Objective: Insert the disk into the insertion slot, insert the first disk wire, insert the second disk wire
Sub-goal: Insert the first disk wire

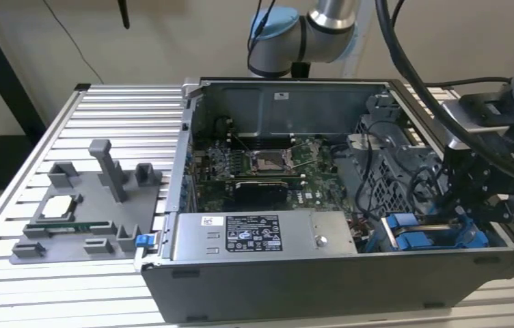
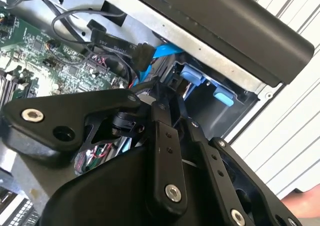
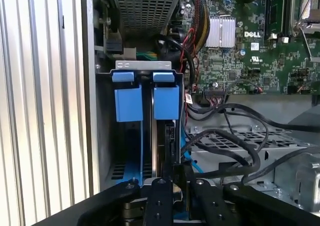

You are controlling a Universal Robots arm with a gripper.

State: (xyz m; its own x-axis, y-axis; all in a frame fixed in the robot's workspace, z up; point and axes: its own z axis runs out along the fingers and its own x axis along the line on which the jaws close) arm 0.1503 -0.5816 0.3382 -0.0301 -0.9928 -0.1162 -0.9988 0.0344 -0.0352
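Within the insertion slot (image 3: 102,136), first wrist view shows two blue tabs (image 3: 129,103).

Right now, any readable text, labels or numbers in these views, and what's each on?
White label on the power-supply box: print too small to read.
Motherboard, first wrist view: white maker's mark beside the heatsink, left unquoted; remaining silkscreen too small to read.
Black cable connector, second wrist view: white lettering, not readable with confidence.
Blue tabs of the insertion slot: no print.
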